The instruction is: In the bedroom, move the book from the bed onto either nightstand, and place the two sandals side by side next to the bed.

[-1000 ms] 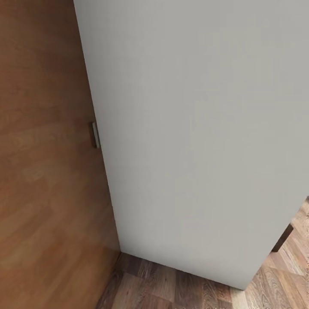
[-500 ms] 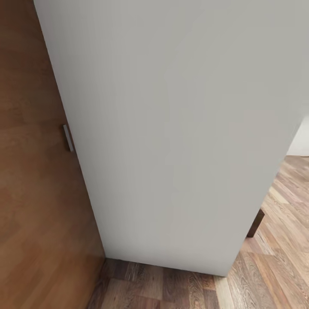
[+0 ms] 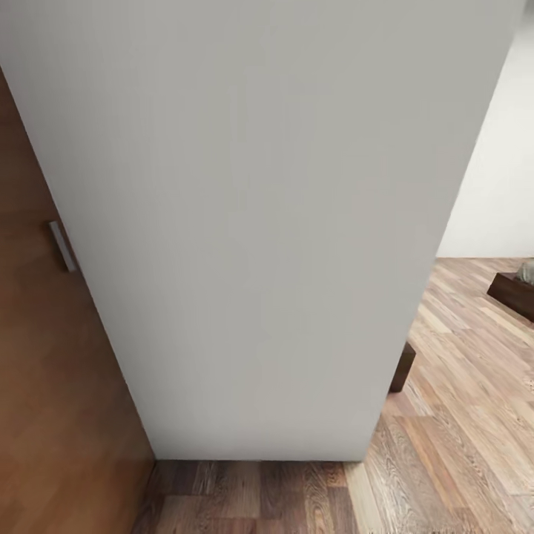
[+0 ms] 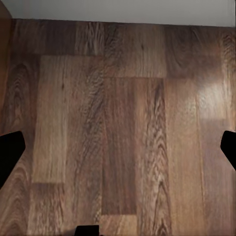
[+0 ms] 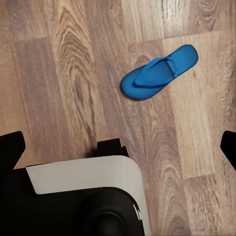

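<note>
Right wrist view shows one blue sandal [image 5: 158, 73] lying on the plank floor [image 5: 69, 73] beside the robot's base [image 5: 83, 196], both grippers spread and empty, so I'd round the grey wall [image 3: 245, 222] widely.

Both grippers, left [image 4: 118, 147] and right [image 5: 118, 147], point downward, jaws spread wide and holding nothing.

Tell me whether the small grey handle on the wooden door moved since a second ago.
No. The handle keeps its place on the door; the camera turned.
</note>
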{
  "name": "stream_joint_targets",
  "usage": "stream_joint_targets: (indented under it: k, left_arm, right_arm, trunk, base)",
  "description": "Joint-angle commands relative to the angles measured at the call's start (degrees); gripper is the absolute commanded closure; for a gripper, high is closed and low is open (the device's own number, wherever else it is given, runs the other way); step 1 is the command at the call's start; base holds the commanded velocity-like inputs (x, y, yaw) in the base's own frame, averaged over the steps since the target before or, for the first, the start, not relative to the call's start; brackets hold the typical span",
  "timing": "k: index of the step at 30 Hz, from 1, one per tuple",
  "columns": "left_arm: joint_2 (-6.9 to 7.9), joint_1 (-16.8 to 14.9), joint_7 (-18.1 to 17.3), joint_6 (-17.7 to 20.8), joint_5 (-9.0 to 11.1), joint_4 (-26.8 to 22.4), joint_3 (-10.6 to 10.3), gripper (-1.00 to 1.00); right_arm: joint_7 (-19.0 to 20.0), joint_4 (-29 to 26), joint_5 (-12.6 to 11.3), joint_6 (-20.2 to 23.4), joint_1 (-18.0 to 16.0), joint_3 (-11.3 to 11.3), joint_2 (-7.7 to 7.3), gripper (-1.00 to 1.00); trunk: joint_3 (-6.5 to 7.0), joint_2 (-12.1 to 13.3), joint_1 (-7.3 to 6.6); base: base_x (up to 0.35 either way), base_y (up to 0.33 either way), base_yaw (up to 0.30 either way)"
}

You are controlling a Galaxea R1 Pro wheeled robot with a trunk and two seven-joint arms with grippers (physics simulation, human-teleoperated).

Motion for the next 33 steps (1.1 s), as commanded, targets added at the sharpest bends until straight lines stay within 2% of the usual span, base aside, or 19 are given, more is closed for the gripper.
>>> stream_joint_targets:
  k: [1,33]
  left_arm:
    - [-0.01,0.0,0.0,-0.1,0.0,0.0,0.0,-1.0]
    - [0.0,0.0,0.0,0.0,0.0,0.0,0.0,-1.0]
  right_arm:
    - [0.0,0.0,0.0,-0.1,0.0,-0.1,0.02,-1.0]
    - [0.0,0.0,0.0,-0.1,0.0,-0.1,0.02,-1.0]
  trunk:
    - [-0.04,0.0,0.0]
    - [-0.04,0.0,0.0]
  base:
    - [0.0,0.0,-0.282]
    - [0.0,0.0,-0.282]
